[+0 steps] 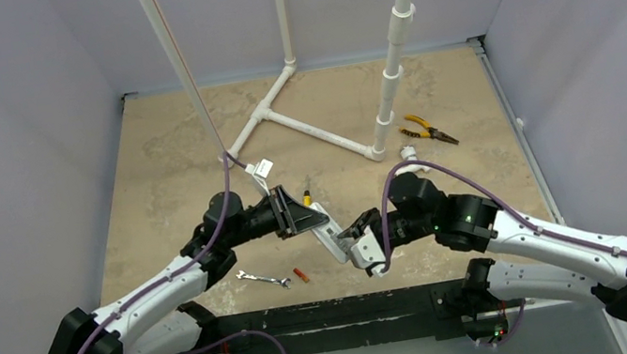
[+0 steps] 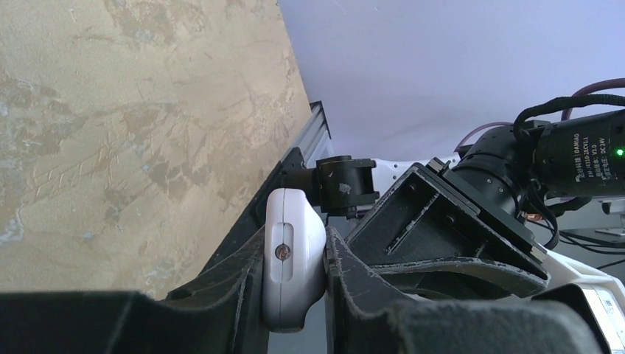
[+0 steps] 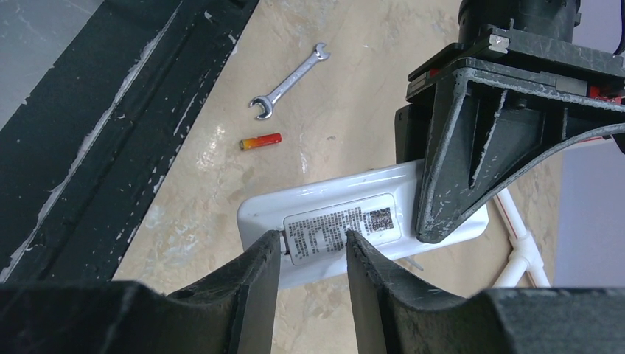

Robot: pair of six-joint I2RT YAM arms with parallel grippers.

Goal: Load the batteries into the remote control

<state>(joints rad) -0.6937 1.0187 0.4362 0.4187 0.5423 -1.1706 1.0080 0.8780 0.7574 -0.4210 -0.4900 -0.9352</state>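
The white remote control is held off the table with its back side toward the right wrist camera, where a printed label shows. My left gripper is shut on one end of the remote, a finger on each flat side. My right gripper is partly open, with its fingertips against the remote's back on either side of the label's near end. One orange-red battery lies on the table, also seen from above. The second battery is not in view.
A silver wrench lies next to the battery near the front edge. A yellow-handled screwdriver lies behind the left gripper. A white PVC pipe frame stands at the back, with yellow-handled pliers at the back right.
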